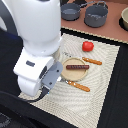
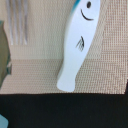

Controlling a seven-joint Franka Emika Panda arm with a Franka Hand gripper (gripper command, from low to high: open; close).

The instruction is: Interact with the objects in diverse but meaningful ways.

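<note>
The arm's pincer is hidden, so I cannot tell its opening. A white fish piece [image 2: 77,42] lies on the woven mat [image 2: 40,70]; a tomato [image 1: 88,46] sits beyond the sausage [image 1: 77,66].

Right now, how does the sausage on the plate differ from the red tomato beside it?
The brown sausage stick is long, thin and dark; the small red tomato is round and bright red. The sausage lies flat on the round plate; the tomato sits straight on the woven mat, nearer the grey pots. Both are small toy foods, untouched by the arm.
</note>
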